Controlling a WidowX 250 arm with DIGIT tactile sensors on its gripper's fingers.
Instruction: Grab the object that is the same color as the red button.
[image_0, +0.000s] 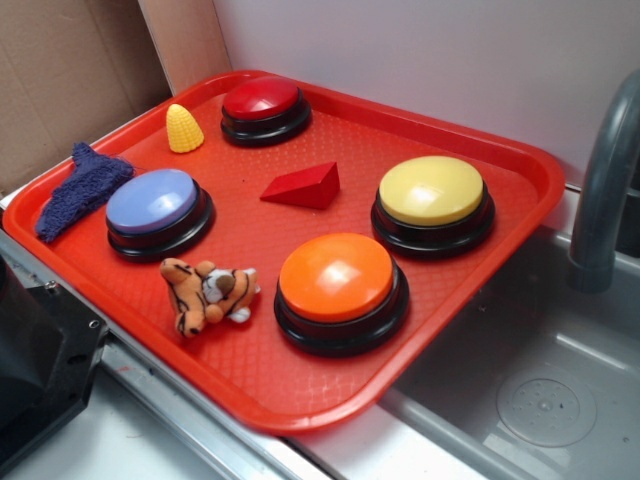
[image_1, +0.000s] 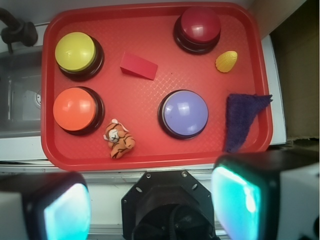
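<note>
The dark-red wedge block (image_0: 303, 187) lies flat on the red tray (image_0: 470, 330), near its middle, untouched and well away from the pincer (image_1: 150, 202). In the wrist view the pincer hangs above the near edge of the tray, outside its rim; its two fingers (image_1: 62, 210) frame the bottom of the picture far apart, with nothing between them, so the pincer is wide.

Nearest the pincer, just inside the near rim, a small stuffed tiger (image_1: 119, 139) lies on its side. To one side of it sits the orange button (image_1: 75, 109); to the other, the lavender button (image_1: 184, 113), both domes on black round bases. A dark purple cloth (image_1: 242, 120) lies beside the lavender button, draped toward the tray's edge.

Farther out comes the wedge, its sloped face showing, between the yellow button (image_1: 76, 51) and the red button (image_1: 199, 26). It touches neither. The red button stands near the far rim of the tray, and its glossy dome has the same deep red as the wedge. Just beside it a small yellow corn-shaped cone (image_1: 226, 61) rests on the tray.

The tray sits on a metal sink surface (image_0: 500, 410), with a grey faucet (image_0: 605, 190) rising just past one side.
</note>
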